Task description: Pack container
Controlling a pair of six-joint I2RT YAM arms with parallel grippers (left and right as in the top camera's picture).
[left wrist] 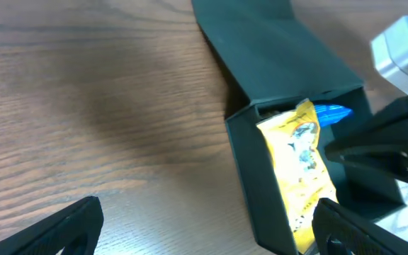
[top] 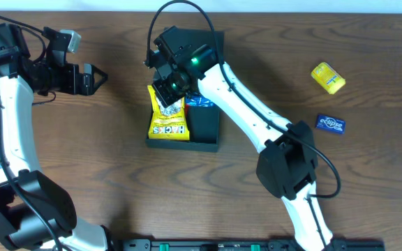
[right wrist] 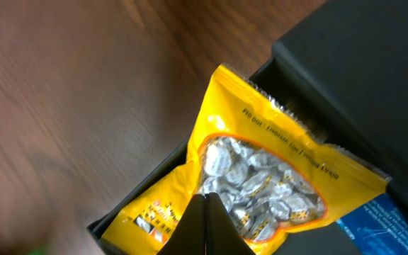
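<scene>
The dark container (top: 204, 127) lies open mid-table, its flap lid (left wrist: 275, 42) folded back. A yellow candy bag (top: 169, 124) fills its left side, and a blue packet (top: 202, 102) is tucked behind it. My right gripper (top: 165, 92) hovers over the bag's upper end. In the right wrist view its fingertips (right wrist: 205, 202) are pressed together, shut, in front of the bag (right wrist: 261, 142), with nothing visible between them. My left gripper (top: 102, 78) stands wide open, left of the container. In its own view, the gripper (left wrist: 207, 216) has tabletop and part of the open container with the yellow bag between its jaws.
A small yellow pack (top: 328, 77) and a blue gum pack (top: 331, 124) lie on the wood at the right. The right arm (top: 257, 115) reaches diagonally over the container's right side. Bare wood stretches between the left gripper and the container.
</scene>
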